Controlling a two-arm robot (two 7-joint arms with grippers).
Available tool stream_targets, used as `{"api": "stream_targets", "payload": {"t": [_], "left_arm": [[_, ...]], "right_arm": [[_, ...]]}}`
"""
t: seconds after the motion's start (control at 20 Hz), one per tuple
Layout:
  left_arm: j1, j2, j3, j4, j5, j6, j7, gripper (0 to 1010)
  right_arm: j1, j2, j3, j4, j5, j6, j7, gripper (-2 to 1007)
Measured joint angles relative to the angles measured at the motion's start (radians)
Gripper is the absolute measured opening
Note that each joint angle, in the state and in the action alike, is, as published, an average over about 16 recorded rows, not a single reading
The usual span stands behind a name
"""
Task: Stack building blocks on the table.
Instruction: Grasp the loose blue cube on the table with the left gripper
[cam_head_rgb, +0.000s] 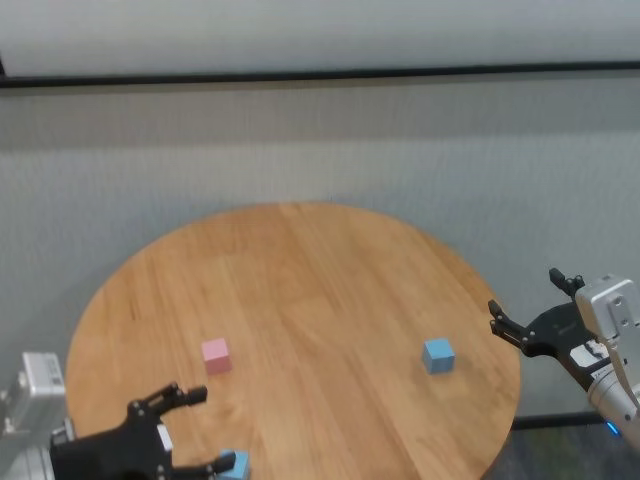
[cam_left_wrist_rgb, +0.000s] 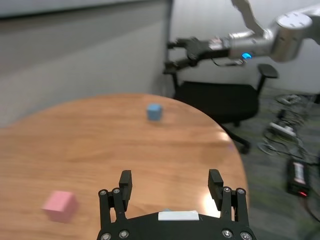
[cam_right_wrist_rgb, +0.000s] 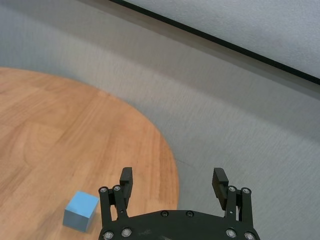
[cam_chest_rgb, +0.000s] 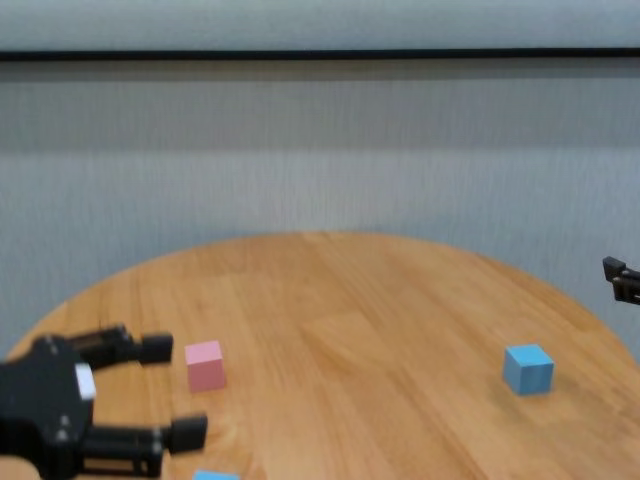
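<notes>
The left gripper (cam_head_rgb: 190, 430) hangs low over the near left part of the table (cam_head_rgb: 320, 270), its jaws spread wide and holding nothing. Just beside its lower finger lies a light blue block (cam_head_rgb: 237, 464), half hidden at the frame's bottom edge; whether finger and block touch cannot be told. A little farther in sits the pink block (cam_head_rgb: 215, 355), apart from the gripper. Well across the wood, near the right edge, rests the second light blue block (cam_head_rgb: 437, 354), and beyond that edge, off the table, the right gripper (cam_head_rgb: 530, 305) hovers, likewise fully open and empty. All three cubes lie singly, so no stacking is done yet. They look like small, rigid, matte cubes, probably light and not slippery, so a modest squeeze should hold one, though a light block would skid if nudged from one side. The sensible hold is on two opposite flat side faces, fingers squared to them and closing around the middle, leaving the underside clear for setting it down flat on another.
</notes>
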Motion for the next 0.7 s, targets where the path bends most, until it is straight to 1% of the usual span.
{"api": "stream_targets", "payload": {"t": [0.3, 0.45, 0.7], "left_arm": [[-0.012, -0.021, 0.033, 0.042, 0.021, 0.011, -0.063, 1000], [-0.018, -0.033, 0.040, 0.062, 0.026, 0.012, -0.084, 1000], [-0.029, -0.057, 0.043, 0.099, 0.023, 0.008, -0.110, 1000]], "right_arm": [[0.000, 0.000, 0.000, 0.000, 0.000, 0.000, 0.000, 1005], [0.000, 0.000, 0.000, 0.000, 0.000, 0.000, 0.000, 1005], [0.000, 0.000, 0.000, 0.000, 0.000, 0.000, 0.000, 1005]]}}
